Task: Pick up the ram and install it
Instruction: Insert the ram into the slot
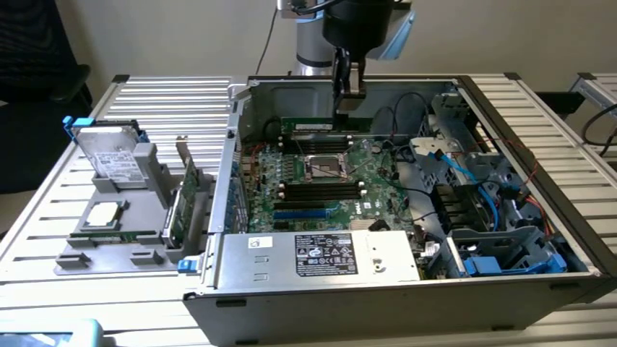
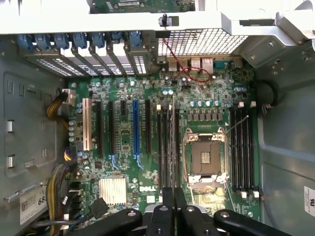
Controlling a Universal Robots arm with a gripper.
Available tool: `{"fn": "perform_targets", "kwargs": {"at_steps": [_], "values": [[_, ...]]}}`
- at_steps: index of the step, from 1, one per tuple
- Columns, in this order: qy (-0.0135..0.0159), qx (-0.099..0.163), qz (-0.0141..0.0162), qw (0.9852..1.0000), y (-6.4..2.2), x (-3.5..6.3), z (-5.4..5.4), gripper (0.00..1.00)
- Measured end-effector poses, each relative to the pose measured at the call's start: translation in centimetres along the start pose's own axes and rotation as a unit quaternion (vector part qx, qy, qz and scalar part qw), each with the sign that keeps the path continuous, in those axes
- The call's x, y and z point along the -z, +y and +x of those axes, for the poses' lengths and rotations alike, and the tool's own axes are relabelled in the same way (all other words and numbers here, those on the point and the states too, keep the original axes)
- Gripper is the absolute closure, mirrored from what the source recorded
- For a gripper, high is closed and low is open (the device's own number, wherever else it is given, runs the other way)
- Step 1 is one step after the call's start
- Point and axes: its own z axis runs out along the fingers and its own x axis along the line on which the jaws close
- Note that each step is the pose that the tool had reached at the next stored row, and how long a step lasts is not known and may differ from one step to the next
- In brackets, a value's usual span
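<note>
Your arm is a silver-grey tube with a pale blue-grey joint cap, ending in a rounded black housing. Your pincer is black too. It has slim flat fingers and round bolt heads on its links.

Ram held on edge in the pincer.
A thin green stick with a pale label is aligned along the black memory slots.

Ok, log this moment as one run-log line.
gripper: jaws shut on ram | ram: edge-down above motherboard, over slots beside CPU socket | seating: not confirmed
</note>
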Motion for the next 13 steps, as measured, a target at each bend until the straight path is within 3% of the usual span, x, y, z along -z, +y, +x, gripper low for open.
{"fn": "perform_targets", "kwargs": {"at_steps": [13], "values": [[-0.0001,-0.005,0.0001,1.0,-0.05,-2.03,-0.2,0.87]]}}
